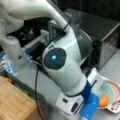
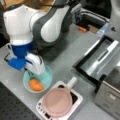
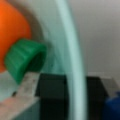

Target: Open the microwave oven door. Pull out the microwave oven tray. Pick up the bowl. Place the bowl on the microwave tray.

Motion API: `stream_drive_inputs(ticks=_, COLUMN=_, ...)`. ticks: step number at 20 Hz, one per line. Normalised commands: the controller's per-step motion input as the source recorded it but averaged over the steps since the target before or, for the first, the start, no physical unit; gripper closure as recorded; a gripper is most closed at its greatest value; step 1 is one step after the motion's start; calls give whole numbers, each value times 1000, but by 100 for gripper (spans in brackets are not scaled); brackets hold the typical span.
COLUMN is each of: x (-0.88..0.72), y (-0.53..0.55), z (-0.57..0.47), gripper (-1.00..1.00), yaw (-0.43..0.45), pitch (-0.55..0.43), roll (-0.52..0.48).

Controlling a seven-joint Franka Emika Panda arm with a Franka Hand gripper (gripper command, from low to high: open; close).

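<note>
While the gripper point(image 2: 33, 72) straddles the bowl point(image 2: 46, 77) rim beside the pink plate point(image 2: 57, 101), fingers point(image 3: 26, 87) pinching it, the bowl is judged light, stiff, slippery; the rim suits grasping.

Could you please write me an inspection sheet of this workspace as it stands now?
Surface: grey table, bare between the arm and the oven.
Job's things: microwave oven; its door is folded down open with the dark tray drawn out; teal bowl held above the table, holding an orange toy carrot.
Clutter: pink plate on a white induction cooker; wooden board.
Pincer: pincer up with the bowl, its rim running between the fingers.
Cables: black cable along the arm.
Surroundings: dark perforated board in a front view's bottom left.
</note>
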Motion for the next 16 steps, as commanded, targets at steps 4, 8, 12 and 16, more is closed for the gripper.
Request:
stream_drive_inputs(ticks=4, x=-518, y=376, z=146, gripper=100, yaw=-88, pitch=-12, roll=-79)
stream_drive_inputs(ticks=8, x=-502, y=412, z=68, gripper=100, yaw=-125, pitch=-4, roll=-89)
stream_drive_inputs(ticks=12, x=-409, y=379, z=-6, gripper=100, yaw=-89, pitch=-30, roll=-53)
stream_drive_inputs(ticks=16, x=-337, y=289, z=-49, gripper=100, yaw=-75, pitch=-50, roll=15)
